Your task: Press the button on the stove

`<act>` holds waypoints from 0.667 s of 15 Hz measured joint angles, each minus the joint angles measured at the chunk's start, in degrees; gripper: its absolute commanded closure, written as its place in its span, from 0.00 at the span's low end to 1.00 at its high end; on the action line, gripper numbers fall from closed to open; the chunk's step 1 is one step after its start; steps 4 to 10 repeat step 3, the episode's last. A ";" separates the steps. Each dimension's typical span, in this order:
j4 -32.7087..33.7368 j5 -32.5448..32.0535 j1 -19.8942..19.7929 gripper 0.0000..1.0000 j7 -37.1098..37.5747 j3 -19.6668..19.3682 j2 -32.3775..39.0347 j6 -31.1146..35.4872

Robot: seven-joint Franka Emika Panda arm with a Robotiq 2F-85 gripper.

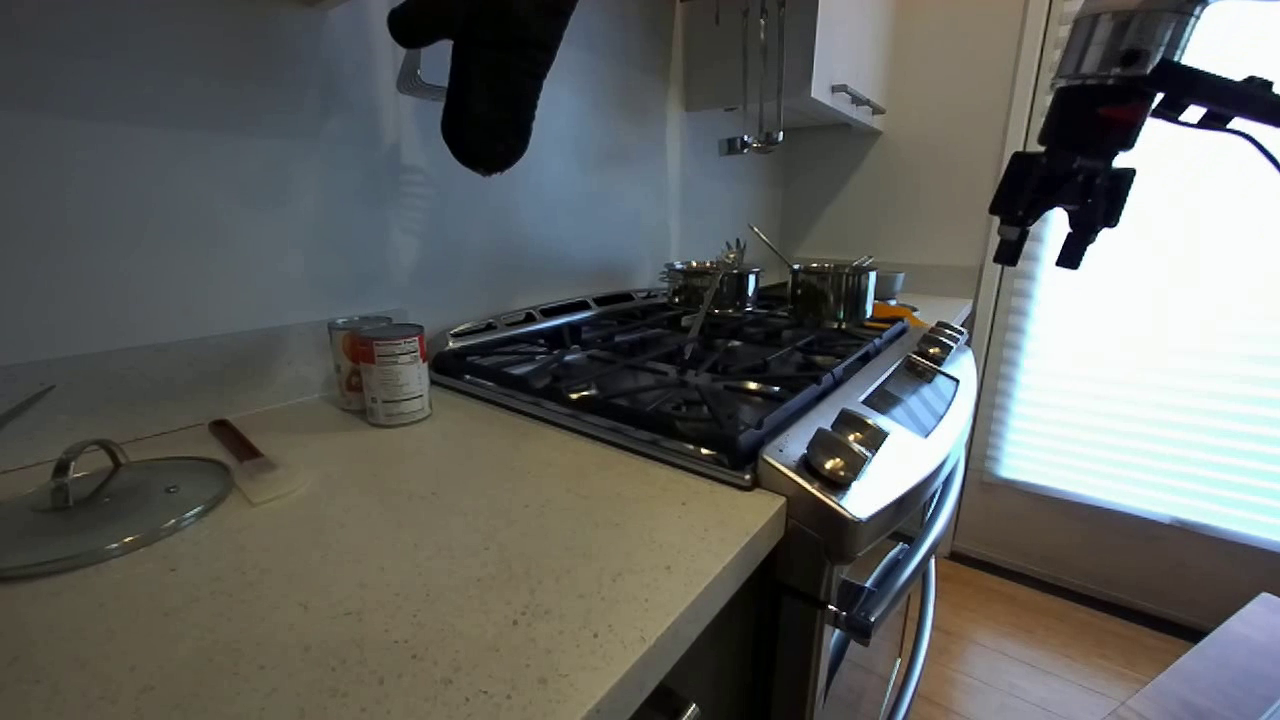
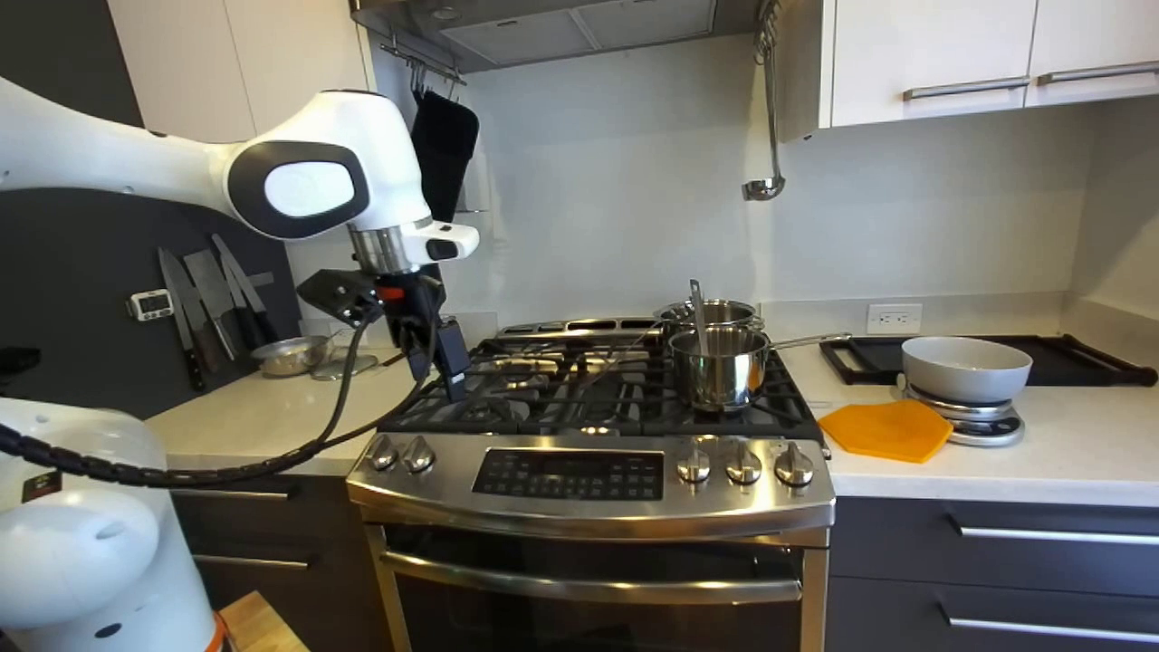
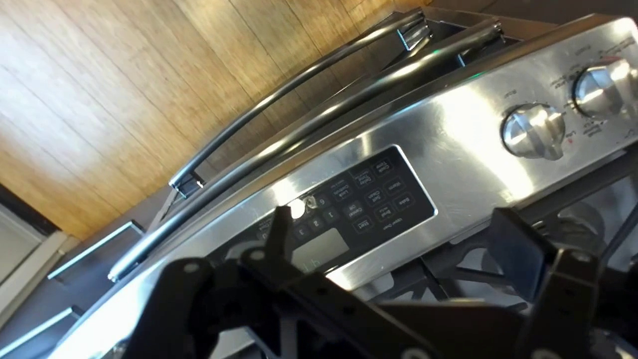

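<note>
The stove is a wide steel gas range with black grates; its silver front strip shows in both exterior views and in the wrist view. A black keypad panel with flat buttons and a small display sits mid-strip; it shows closely in the wrist view, partly covered by a finger. The Start button is readable there, upside down. Knobs flank the panel. My gripper is open and empty, fingers pointing down, above the stove's level; it also shows in the other exterior picture and wrist view.
Steel pots with utensils stand on the right burners. An oven handle juts out below the strip. Cans and a glass lid lie on the counter. A black mitt hangs at the wall. A bowl stands on the right.
</note>
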 measured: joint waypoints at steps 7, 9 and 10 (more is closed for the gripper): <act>-0.10 -2.25 1.79 0.00 -6.23 -1.65 -2.08 0.02; -0.10 -2.25 1.79 0.00 -6.23 -1.65 -2.08 0.02; -0.10 -2.25 1.79 0.00 -6.23 -1.65 -2.08 0.02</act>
